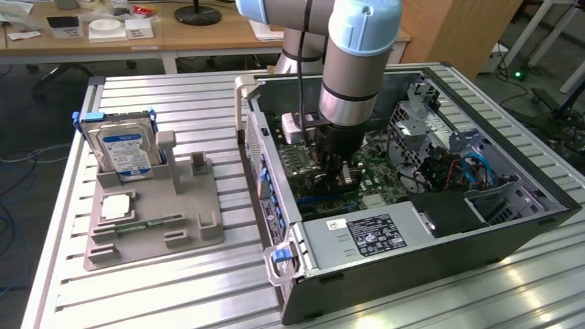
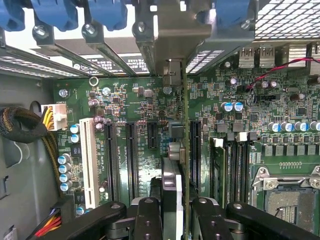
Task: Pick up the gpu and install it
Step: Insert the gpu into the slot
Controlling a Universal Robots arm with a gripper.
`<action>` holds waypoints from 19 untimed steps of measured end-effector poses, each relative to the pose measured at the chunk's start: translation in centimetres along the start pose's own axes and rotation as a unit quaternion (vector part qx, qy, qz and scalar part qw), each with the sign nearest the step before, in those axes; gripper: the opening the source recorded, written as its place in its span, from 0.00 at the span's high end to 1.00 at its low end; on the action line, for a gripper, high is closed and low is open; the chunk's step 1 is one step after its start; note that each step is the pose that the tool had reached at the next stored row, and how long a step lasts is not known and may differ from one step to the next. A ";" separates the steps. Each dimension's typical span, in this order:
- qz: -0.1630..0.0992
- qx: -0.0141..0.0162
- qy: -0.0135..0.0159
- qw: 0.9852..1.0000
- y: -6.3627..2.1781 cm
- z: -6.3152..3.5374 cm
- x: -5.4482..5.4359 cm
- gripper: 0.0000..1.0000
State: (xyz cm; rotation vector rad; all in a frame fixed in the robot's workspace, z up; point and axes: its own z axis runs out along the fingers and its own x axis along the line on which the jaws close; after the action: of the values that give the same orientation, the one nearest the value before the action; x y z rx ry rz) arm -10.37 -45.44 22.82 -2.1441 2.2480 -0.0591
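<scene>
The open computer case (image 1: 512, 226) lies on its side on the slatted table (image 1: 164, 288), the motherboard (image 2: 135, 100) facing up inside. The arm reaches down into it. The gripper (image 2: 176, 220) is drawn narrow, its two black fingers (image 2: 149, 220) clamped on the gpu (image 2: 171, 190). The card stands on edge over the motherboard, its long axis parallel to the expansion slots (image 2: 131, 155). Its metal bracket end (image 2: 172, 35) points to the case's rear slot openings, at the blue clips (image 2: 107, 12). Whether it is seated in a slot I cannot tell.
</scene>
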 end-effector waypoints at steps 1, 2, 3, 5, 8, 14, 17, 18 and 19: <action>0.000 0.000 0.000 1.000 0.01 0.00 0.0 0.72; 0.000 0.000 0.000 1.000 0.01 -0.01 0.0 0.72; 0.000 0.000 0.000 1.000 0.02 -0.05 0.0 0.72; 0.000 0.000 0.000 1.000 0.05 -0.07 0.0 0.72; 0.000 0.000 0.000 1.000 0.05 -0.08 0.0 0.72; 0.000 0.000 0.000 1.000 0.06 -0.08 -0.1 0.72; 0.000 0.000 0.000 1.000 0.07 -0.07 -0.1 0.72; 0.000 0.000 0.000 1.000 0.07 -0.07 -0.1 0.72; 0.000 0.000 0.000 1.000 0.07 -0.07 -0.1 0.72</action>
State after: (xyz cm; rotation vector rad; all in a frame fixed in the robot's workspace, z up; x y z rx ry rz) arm -10.44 -45.33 22.88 -2.1446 2.2472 -0.0587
